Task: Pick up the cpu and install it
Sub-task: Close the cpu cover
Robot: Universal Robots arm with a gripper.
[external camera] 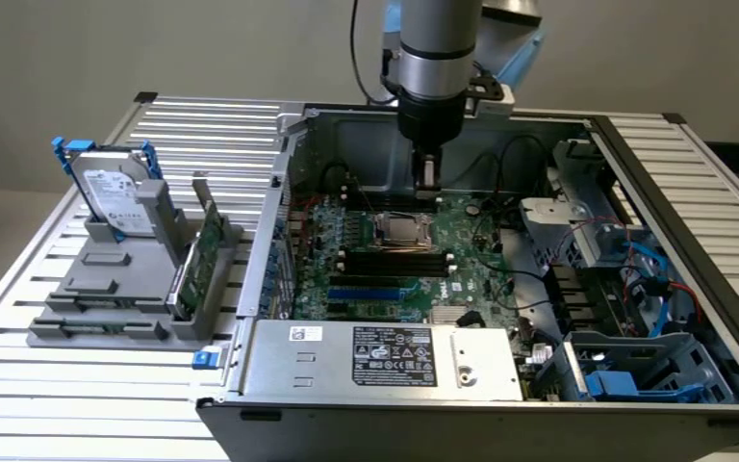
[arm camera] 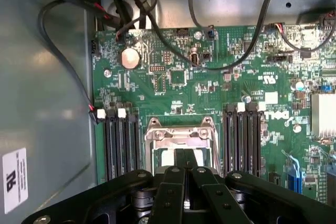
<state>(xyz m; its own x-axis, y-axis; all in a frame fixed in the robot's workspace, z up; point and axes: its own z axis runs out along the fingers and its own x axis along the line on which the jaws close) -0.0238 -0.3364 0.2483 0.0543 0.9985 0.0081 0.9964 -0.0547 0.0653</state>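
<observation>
Hovering shut-fingered with nothing visibly gripped, the end effector (external camera: 429, 185) hangs just above the cpu (external camera: 407, 231), which lies in the socket (arm camera: 181, 134) of the motherboard (external camera: 472, 262) inside the open computer case (external camera: 472, 425), so any contact should be centred, vertical and gentle.

The arm (external camera: 441, 43) is a smooth silver-grey cylinder, with a pale blue cap (external camera: 523, 53) beside it and a thin black cable (external camera: 359, 58) looping alongside. Below, it steps down into a black wrist section and a slim dark claw (external camera: 429, 183). In the wrist view the claw (arm camera: 185, 157) is matt black, made of broad linkage bars joined by round pivot screws (arm camera: 140, 174) with bright metal heads.
</observation>
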